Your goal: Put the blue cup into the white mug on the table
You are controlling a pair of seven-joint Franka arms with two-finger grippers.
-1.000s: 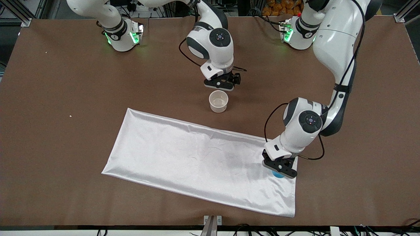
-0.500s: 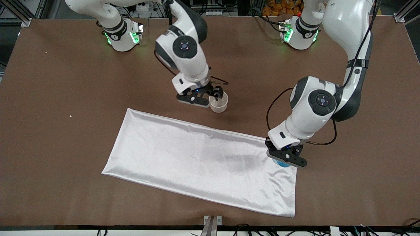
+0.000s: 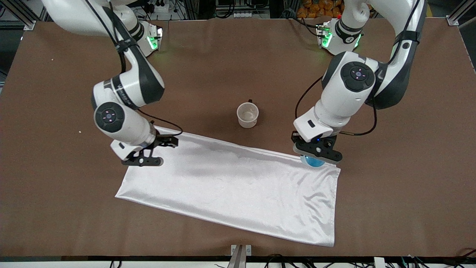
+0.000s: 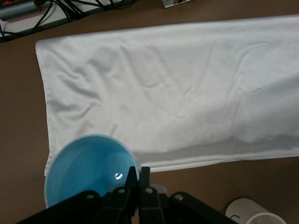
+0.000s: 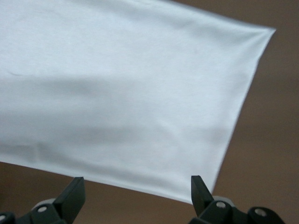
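Blue cup [image 3: 313, 161] now higher in left gripper [image 3: 317, 153]

Both arms wear glossy white shells with dark grey joint bands and round dark caps with a small coloured dot. Green lights glow at their bases, thin black cables loop beside the wrists, and silver screws dot the black fingers.

Sky-blue cup [image 3: 313, 162], off-white mug [image 3: 247, 115], white cloth [image 3: 230, 186], brown table [image 3: 55, 186].

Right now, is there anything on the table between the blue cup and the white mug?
No. In the front view, only bare brown table lies between the blue cup, held by the left gripper, and the white mug.
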